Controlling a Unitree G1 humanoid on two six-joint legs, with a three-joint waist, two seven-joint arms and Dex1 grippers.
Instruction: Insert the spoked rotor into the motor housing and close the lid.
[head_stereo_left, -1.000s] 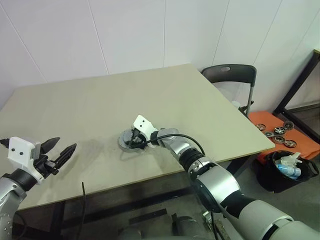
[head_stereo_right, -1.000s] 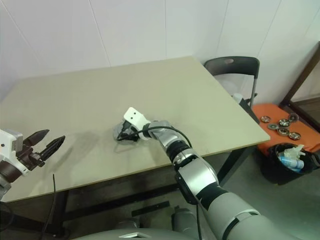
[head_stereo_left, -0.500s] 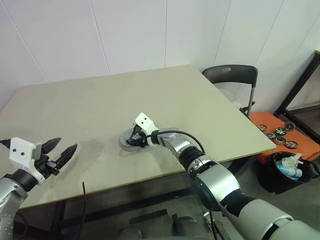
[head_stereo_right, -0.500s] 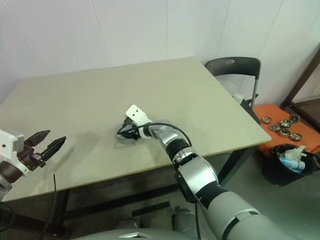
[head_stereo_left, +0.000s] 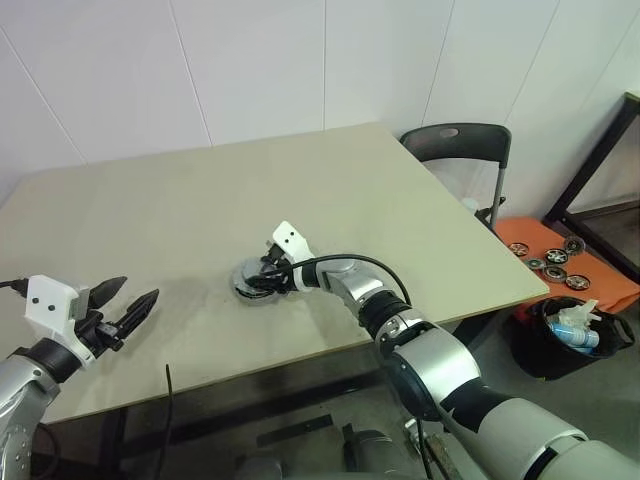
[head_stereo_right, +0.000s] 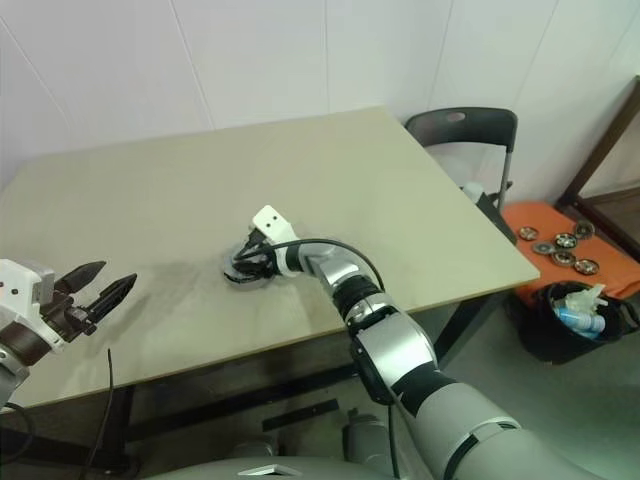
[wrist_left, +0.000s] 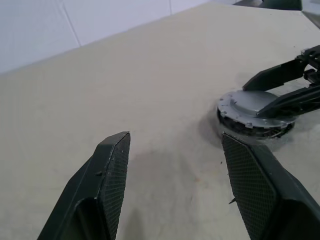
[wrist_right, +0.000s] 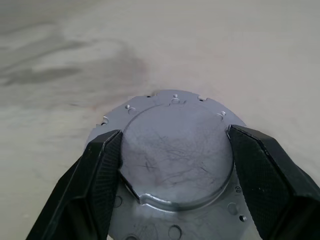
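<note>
Because the lid (wrist_right: 175, 145) lies flat over the motor housing (wrist_left: 252, 126) near the middle of the table (head_stereo_left: 400, 200), the pair reads as stiff, smooth, fairly heavy metal, best taken by the rim. The right gripper (wrist_right: 175, 165) straddles the lid's raised centre, fingers closed on it, gripping it. The left gripper (wrist_left: 175, 165) hangs open, well apart. Whether the spoked rotor sits inside is hidden, as is the lid's joint with the housing.

The lid (wrist_right: 176, 152) shows a plain grey, finely scratched face with small holes round its rim. The table (head_stereo_left: 180, 215) is pale beige. Black cross-hatched pads (wrist_right: 102, 165) face the right gripper's (wrist_right: 175, 165) fingers.
</note>
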